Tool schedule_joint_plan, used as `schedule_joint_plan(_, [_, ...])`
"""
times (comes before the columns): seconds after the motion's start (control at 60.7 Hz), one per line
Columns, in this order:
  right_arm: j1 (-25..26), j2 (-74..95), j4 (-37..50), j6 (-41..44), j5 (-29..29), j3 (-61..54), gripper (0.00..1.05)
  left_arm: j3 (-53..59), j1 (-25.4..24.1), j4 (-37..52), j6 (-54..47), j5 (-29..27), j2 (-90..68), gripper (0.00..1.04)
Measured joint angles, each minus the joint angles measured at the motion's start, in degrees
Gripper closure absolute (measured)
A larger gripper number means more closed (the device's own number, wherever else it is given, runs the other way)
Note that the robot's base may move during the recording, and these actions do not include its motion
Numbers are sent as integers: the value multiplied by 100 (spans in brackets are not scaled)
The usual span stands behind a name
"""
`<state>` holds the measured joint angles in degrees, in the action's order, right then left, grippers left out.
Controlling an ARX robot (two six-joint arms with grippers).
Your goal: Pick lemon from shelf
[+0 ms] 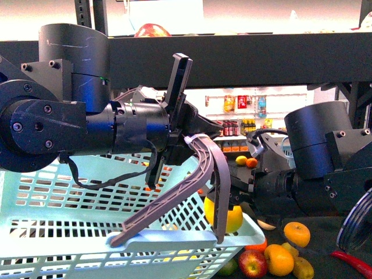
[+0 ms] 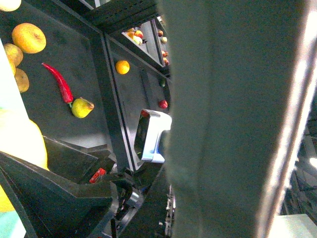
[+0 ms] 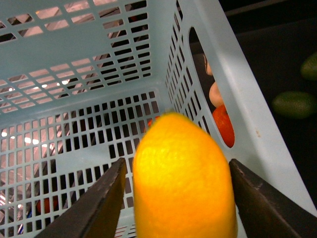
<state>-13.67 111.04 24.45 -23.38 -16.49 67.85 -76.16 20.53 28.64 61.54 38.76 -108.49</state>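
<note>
— What's nearest?
— The left tool (image 1: 168, 239). Its dark fingers are up at the top of the grey handle of the pale blue basket (image 1: 52, 232), and they grip it.
— And the lemon?
— The lemon (image 3: 181, 173) is clamped between the dark fingers of the right tool (image 3: 178, 198). It is held over the basket's inside, close to one corner.
— Farther back?
— The black shelf (image 1: 244, 58). On its lower tier, beside the basket, lie an orange (image 1: 297, 233), a red apple (image 1: 252, 263) and a red chili (image 1: 351, 263). The deep lip of the upper tier crosses above both arms.
</note>
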Motion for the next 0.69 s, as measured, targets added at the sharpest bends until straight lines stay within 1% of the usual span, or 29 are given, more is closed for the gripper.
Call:
schedule_joint_plan(0.099, [66, -107, -50, 72, 103, -11, 19, 0, 0, 0, 9, 0, 0, 99])
schedule_joint_plan(0.132, [127, -229, -81, 232, 249, -48, 12, 0, 0, 0, 20, 4, 0, 99])
schedule_joint_plan(0.198, [225, -470, -208, 533, 490, -116, 6, 0, 0, 0, 22, 0, 0, 99])
schedule_joint_plan(0.247, [321, -728, -262, 839, 693, -223, 7, 0, 0, 0, 22, 0, 0, 99])
schedule_joint_plan(0.412, [730, -2109, -616, 1773, 905, -903, 7, 0, 0, 0, 24, 2, 0, 99])
schedule_joint_plan(0.527, [962, -3357, -1187, 2210, 894, -1676, 7, 0, 0, 0, 22, 2, 0, 99])
schedule_joint_plan(0.643, [1152, -4522, -1766, 2347, 859, -2494, 7, 0, 0, 0, 20, 4, 0, 99])
schedule_joint_plan(0.692, [1248, -5149, -2072, 2428, 935, -2916, 7, 0, 0, 0, 24, 4, 0, 99])
